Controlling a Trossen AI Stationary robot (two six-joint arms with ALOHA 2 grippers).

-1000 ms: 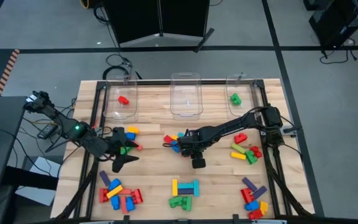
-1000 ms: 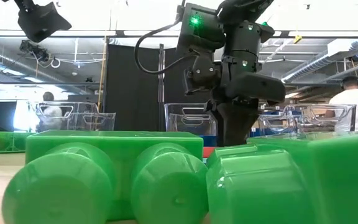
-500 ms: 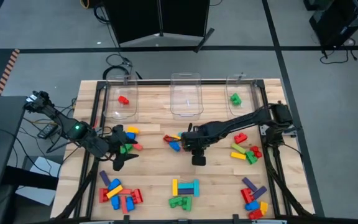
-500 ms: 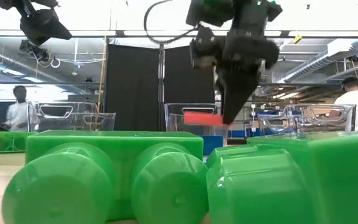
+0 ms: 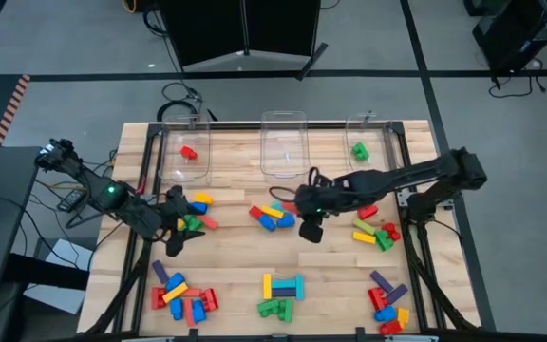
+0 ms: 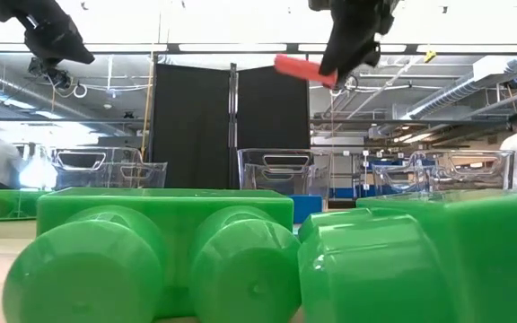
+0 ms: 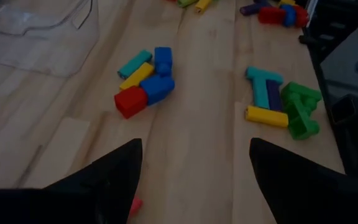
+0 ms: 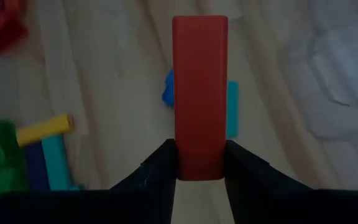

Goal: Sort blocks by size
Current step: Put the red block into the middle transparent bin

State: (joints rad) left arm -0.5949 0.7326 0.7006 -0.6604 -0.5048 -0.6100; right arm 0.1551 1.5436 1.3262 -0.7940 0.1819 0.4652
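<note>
The right pincer hung above the middle of the tabletop, its fingers pinching 1 end of a long red block. The block's long axis ran straight out ahead of the fingers, and in the low view it showed high in the air, tilted slightly. Of the 3 clear bins along the far edge, the middle bin lay nearest, directly beyond the pincer. The left bin held 1 small red block, and the right bin held 1 green block. Which bin suits a long piece could not be settled from their contents, but the carry looked short either way.

The left pincer stood spread wide and empty near the tabletop's left side, just by a small heap of yellow, green and red blocks. It was clearly the farther arm from the held piece.

The blocks were smooth, glossy moulded plastic with rounded studs, as the large green ones close to the low camera showed. The tabletop was pale planked wood, and the bins were thin, transparent and straight-walled. Further clusters lay scattered near the front edge.
</note>
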